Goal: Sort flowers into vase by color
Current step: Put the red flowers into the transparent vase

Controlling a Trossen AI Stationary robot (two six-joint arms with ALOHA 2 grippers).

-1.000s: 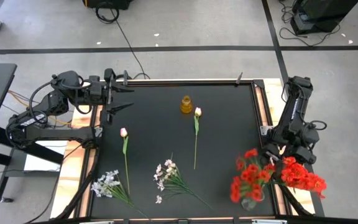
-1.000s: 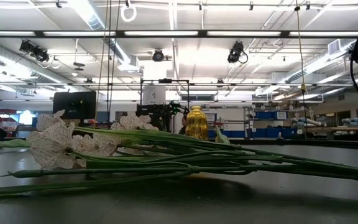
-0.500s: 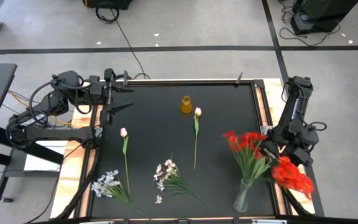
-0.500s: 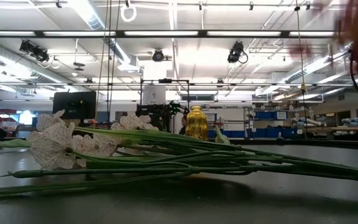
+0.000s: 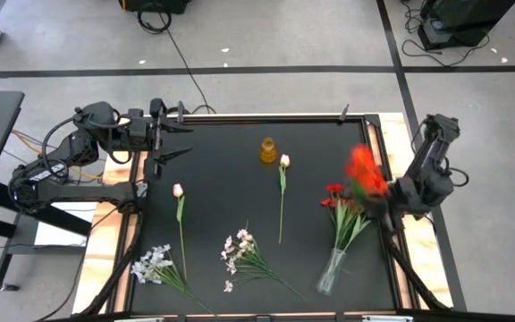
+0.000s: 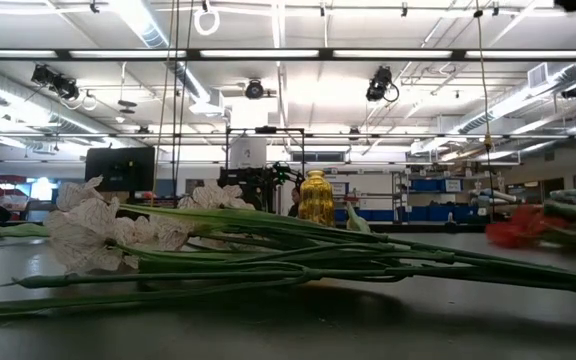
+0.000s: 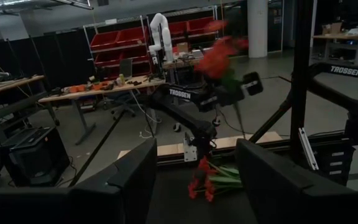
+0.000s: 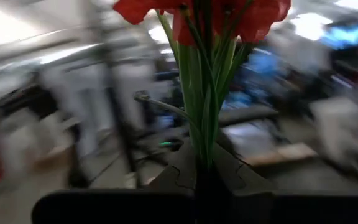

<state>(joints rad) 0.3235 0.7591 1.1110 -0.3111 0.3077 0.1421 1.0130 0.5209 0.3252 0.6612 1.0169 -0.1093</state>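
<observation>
My right gripper (image 5: 384, 197) is over the table's right edge, shut on a bunch of red flowers (image 5: 362, 170), blurred in the high view. A clear glass vase (image 5: 331, 270) lies on its side near the right edge. A second red bunch (image 5: 336, 199) reaches out of its mouth onto the black mat. Two pink tulips (image 5: 283, 162) (image 5: 178, 190) and two white sprays (image 5: 240, 249) (image 5: 152, 265) lie flat on the mat. A small amber vase (image 5: 267, 149) stands upright near the far edge. My left gripper (image 5: 181, 141) waits open at the far left corner. My right gripper pinches the red bunch by its green stems (image 8: 205, 140) between the two fingers. The stems run on past the fingertips and the red blossoms (image 8: 197, 14) stand beyond them. The bunch is lifted clear of the table, blossoms above the gripper in the left wrist view (image 7: 219, 55).
The black mat has wooden strips (image 5: 378, 148) along both sides. In the low view the white sprays (image 6: 118, 225) and their stems fill the foreground, with the amber vase (image 6: 315, 197) behind. Free mat lies between the tulips and the fallen vase.
The glass vase with its red bunch has tipped over from upright and now lies on its side, mouth toward the far edge, slid a little leftward. My right gripper has swung from the near right corner toward the far edge, carrying its red bunch.
</observation>
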